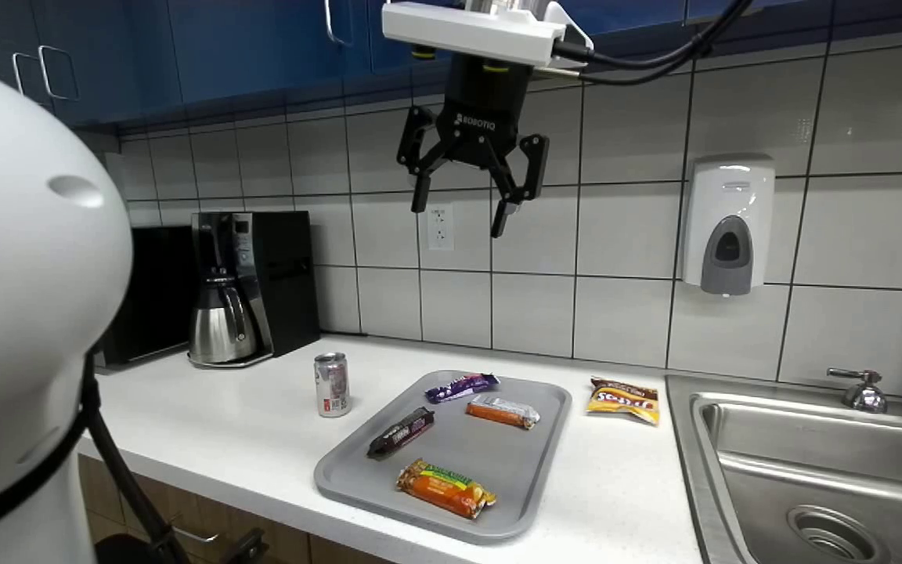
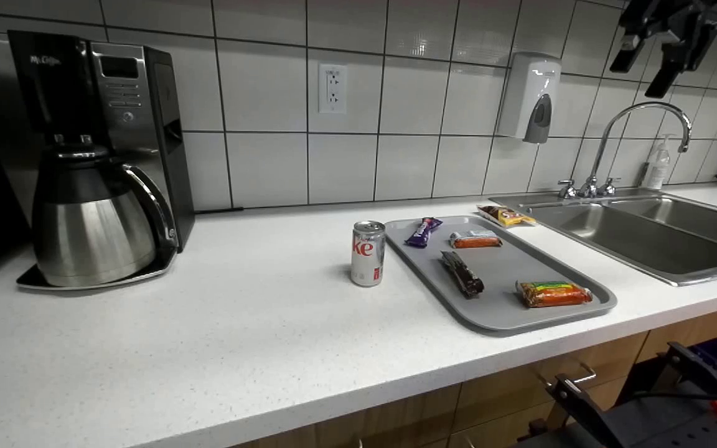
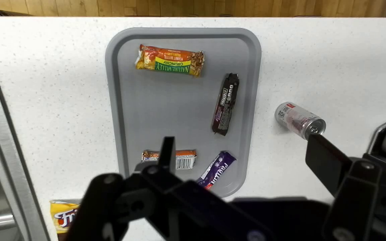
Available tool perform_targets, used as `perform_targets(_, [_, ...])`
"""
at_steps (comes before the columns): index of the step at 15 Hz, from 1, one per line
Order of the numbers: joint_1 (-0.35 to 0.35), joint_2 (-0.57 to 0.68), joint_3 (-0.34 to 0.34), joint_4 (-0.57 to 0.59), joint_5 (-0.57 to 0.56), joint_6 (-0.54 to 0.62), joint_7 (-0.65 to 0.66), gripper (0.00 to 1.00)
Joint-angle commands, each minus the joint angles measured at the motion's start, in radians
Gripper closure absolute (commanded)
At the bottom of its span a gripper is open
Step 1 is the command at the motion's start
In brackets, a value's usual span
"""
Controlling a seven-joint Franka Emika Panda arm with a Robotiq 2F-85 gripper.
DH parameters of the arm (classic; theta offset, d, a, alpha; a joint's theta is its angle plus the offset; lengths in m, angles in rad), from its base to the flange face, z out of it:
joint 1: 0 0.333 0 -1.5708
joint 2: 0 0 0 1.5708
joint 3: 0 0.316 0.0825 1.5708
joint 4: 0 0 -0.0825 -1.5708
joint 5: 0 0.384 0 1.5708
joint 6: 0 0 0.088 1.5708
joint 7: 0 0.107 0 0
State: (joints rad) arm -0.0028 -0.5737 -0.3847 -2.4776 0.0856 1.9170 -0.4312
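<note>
My gripper (image 1: 458,221) hangs high above the counter, jaws spread wide, with nothing between its fingers. Below it, a grey tray (image 1: 490,454) lies flat on the counter. Several wrapped bars rest in it: a Nature Valley bar (image 3: 171,61), a dark brown bar (image 3: 226,104), a purple protein bar (image 3: 217,169) and an orange-and-white bar (image 3: 186,160). In the wrist view a finger covers part of the orange-and-white bar, and the gripper body hides the purple one's end. Beside the tray a silver soda can (image 2: 368,255) stands upright. A yellow-and-brown Fritos bag (image 1: 623,399) lies off the tray, by the sink.
A coffee maker (image 2: 140,124) with a steel carafe (image 2: 94,230) stands at one end of the counter. Towards the other end are a steel sink (image 1: 811,462) and its tall faucet (image 2: 645,106). A soap dispenser (image 1: 729,227) is fixed to the tiled wall beneath blue cabinets (image 1: 263,47).
</note>
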Motion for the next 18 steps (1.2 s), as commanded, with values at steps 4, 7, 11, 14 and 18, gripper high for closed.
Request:
perform_targets(4, [-0.056, -0.004, 0.054, -0.022, -0.015, 0.033, 0.005, 0.00])
perform_targets(7, [-0.073, -0.022, 0.082, -0.050, -0.038, 0.070, 0.014, 0.00])
perform_targets(11, [-0.079, -0.026, 0.102, -0.078, -0.038, 0.092, 0.017, 0.00])
perform_targets(14, [-0.079, -0.013, 0.116, -0.105, -0.037, 0.125, 0.031, 0.00])
perform_targets(18, [-0.077, 0.013, 0.132, -0.147, -0.040, 0.218, 0.053, 0.00])
